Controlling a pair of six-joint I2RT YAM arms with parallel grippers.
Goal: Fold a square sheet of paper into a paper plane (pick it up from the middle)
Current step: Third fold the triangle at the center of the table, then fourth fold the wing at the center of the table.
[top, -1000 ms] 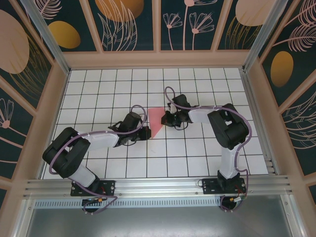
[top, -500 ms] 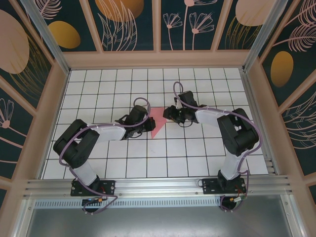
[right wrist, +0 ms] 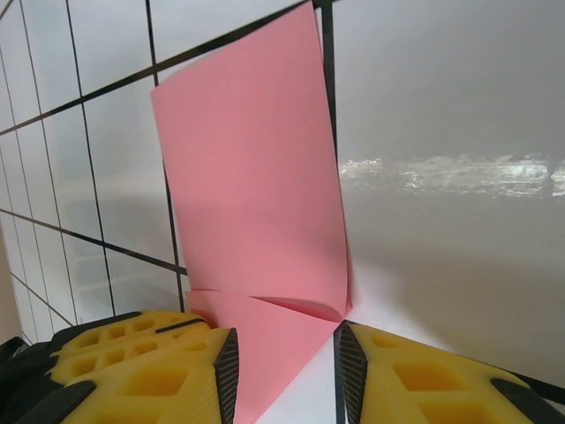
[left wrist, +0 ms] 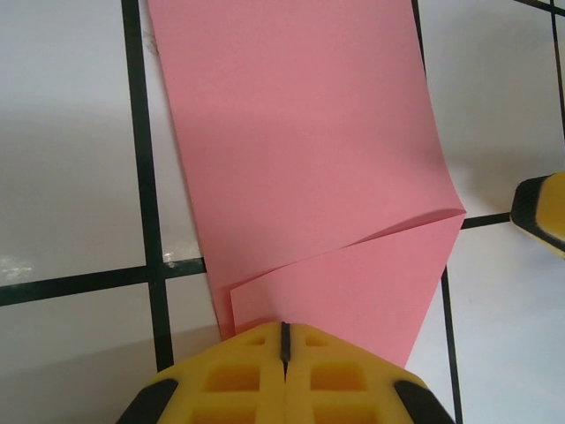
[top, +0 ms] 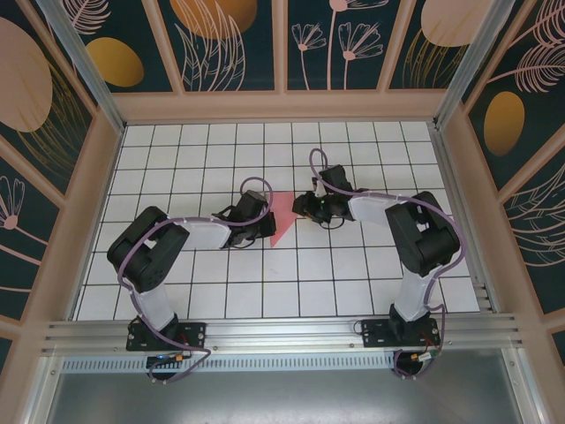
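Over the last second the left arm has been swinging its elbow in toward the middle of the desk [top: 353, 283]. The left end effector [top: 261, 226] has been creeping up along the left edge of the square sheet of paper [top: 281, 217]. The right arm has been reaching slightly farther out, and the pink shape has been narrowing.

Now the left end effector is sitting against the sheet's left side and the right end effector [top: 302, 207] against its right side. The paper is therefore lying between the two, near the centre of the grid, broad at the far end and tapering to a point toward the bases.

In the left wrist view the left end effector [left wrist: 284, 343] is pressed together, seemingly pinching the near edge where a corner flap is lying folded over. The sheet [left wrist: 300, 150] is running straight away from it, its long axis in line with the fingers. In the right wrist view the right end effector [right wrist: 285, 375] is standing spread. The folded corner of the sheet [right wrist: 252, 177] is lying in the gap, untouched as far as I can tell.

The left one is doing the holding, so the coming crease is probably hanging on it. The desk is looking glossy and smooth, so loose paper is likely to be sliding on it. Open tiles are lying all round, and the walls are standing well apart.
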